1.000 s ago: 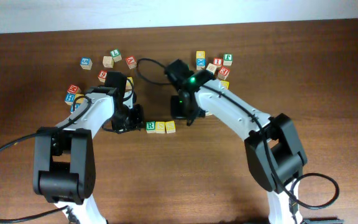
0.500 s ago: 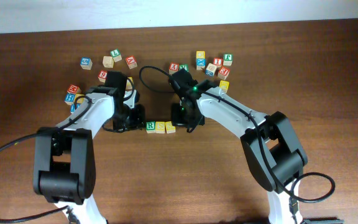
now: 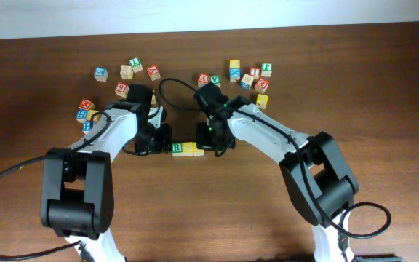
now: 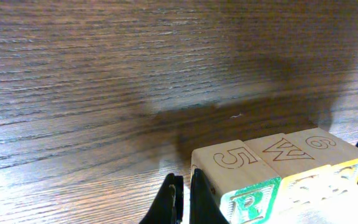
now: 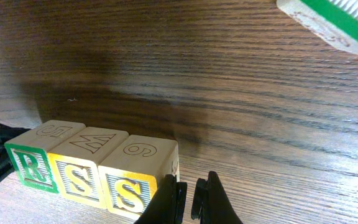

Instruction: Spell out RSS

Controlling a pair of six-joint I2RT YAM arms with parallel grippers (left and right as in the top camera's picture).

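R-S-S reads left to right across the middle of the table (image 3: 268,211), and both tools are shut tight!

We've got the green R cube (image 3: 176,148) on the left, the first yellow S cube (image 3: 188,149) flush against it and the second S cube (image 3: 198,148) closing the row. The left gripper (image 4: 184,198) is right at the R end, jaws pinched together on nothing. The right gripper (image 5: 188,198) sits just beside the last S, also closed and empty. The loose cubes (image 3: 247,75) lie scattered on the far side.
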